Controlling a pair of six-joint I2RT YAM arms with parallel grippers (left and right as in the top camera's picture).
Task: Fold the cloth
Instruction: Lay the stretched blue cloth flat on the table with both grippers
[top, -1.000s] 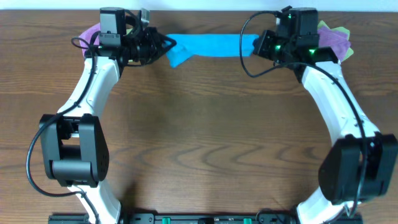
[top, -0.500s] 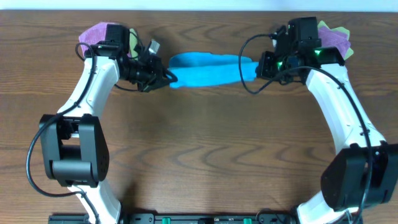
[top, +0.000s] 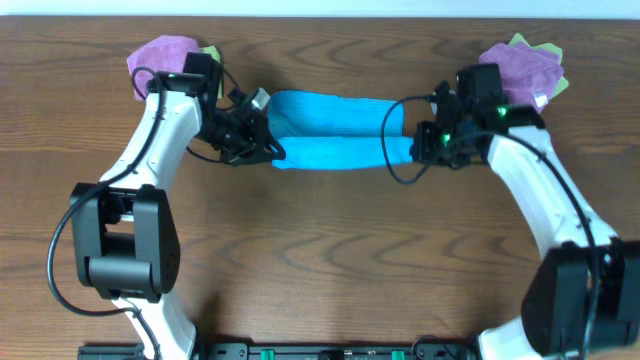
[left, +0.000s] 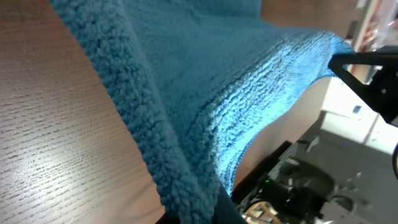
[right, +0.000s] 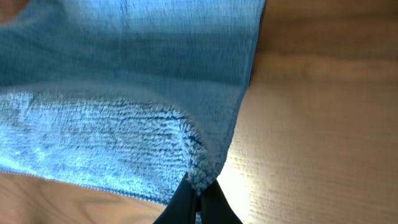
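The sky-blue cloth (top: 335, 125) hangs stretched between my two grippers near the table's far edge, doubled over into a long band. My left gripper (top: 272, 150) is shut on its left end and my right gripper (top: 415, 150) is shut on its right end. In the left wrist view the cloth (left: 186, 99) fills part of the frame and runs into the jaws (left: 208, 208). In the right wrist view the cloth (right: 124, 93) has its corner pinched between the dark fingers (right: 198, 193). The white tag is hidden.
A purple cloth (top: 160, 55) lies at the far left with a bit of light green under it. A purple cloth (top: 520, 65) on light green cloths (top: 548, 50) lies at the far right. Bare wooden table (top: 330, 250) lies in front.
Both grippers have moved toward the front of the table with the cloth held between them. The cloth has opened from a thin strip into a wider doubled band.
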